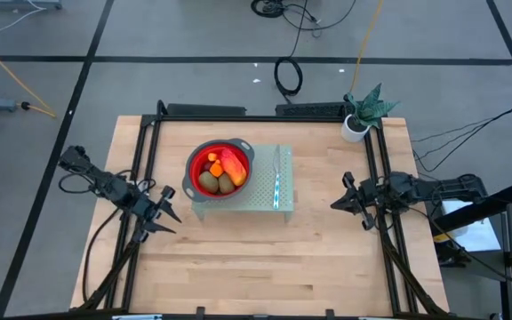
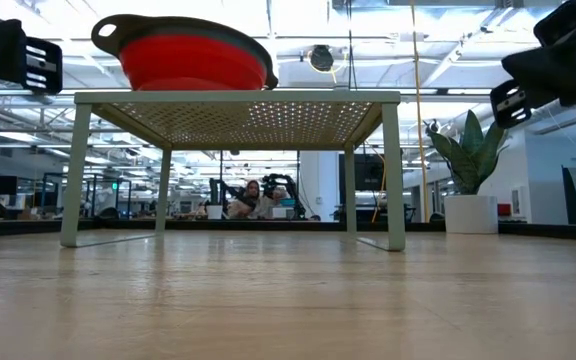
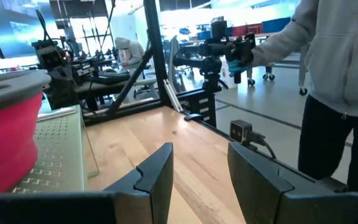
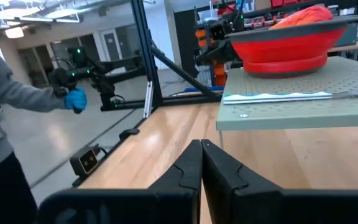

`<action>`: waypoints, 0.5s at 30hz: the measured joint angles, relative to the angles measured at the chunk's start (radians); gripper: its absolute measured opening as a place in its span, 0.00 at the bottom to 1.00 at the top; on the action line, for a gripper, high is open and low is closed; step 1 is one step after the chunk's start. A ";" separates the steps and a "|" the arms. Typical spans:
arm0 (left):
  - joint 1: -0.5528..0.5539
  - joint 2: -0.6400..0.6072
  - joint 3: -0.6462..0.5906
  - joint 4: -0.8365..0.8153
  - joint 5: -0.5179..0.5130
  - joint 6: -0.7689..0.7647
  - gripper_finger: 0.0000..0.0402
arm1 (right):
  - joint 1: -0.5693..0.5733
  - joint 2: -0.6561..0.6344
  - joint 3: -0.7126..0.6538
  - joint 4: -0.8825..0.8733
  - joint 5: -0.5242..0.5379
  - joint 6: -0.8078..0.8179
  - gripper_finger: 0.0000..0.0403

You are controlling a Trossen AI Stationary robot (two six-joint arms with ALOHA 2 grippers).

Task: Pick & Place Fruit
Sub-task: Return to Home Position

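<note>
My L claw (image 3: 199,163) hangs over the left side of the table (image 1: 265,258), well clear of the shelf (image 1: 260,191). Its fingers are part open w/ bare wood showing btwn them and nothing held. My R claw (image 4: 201,146) hangs over the right side, also well apart from the shelf. Its two fingers are pressed together tip to tip, w/ nothing pinched. The shelf stands at table ctr, toward the far half. The fruit (image 1: 220,169) sits piled in the red bowl (image 1: 188,173) on the left part of the shelf: a long red-orange piece on top, brown-green ovals on the near side, plus a small orange bit. The knife (image 1: 276,173) lies flat on the right part of the shelf, beside the bowl but not touching it, running near to far. A plant (image 1: 367,107) in a white pot is at the far right corner. A person (image 3: 347,56) in a grey top and blue glove stands off the table, beyond its edge.
</note>
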 joint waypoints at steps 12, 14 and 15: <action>0.000 0.000 -0.001 0.004 -0.001 -0.101 0.38 | 0.000 0.000 -0.002 -0.017 0.003 -0.047 0.00; 0.000 0.000 -0.001 0.004 -0.001 -0.098 0.38 | 0.000 0.000 -0.002 -0.017 0.003 -0.047 0.00; 0.000 0.000 -0.001 0.004 -0.001 -0.100 0.38 | 0.000 0.000 -0.002 -0.017 0.003 -0.047 0.00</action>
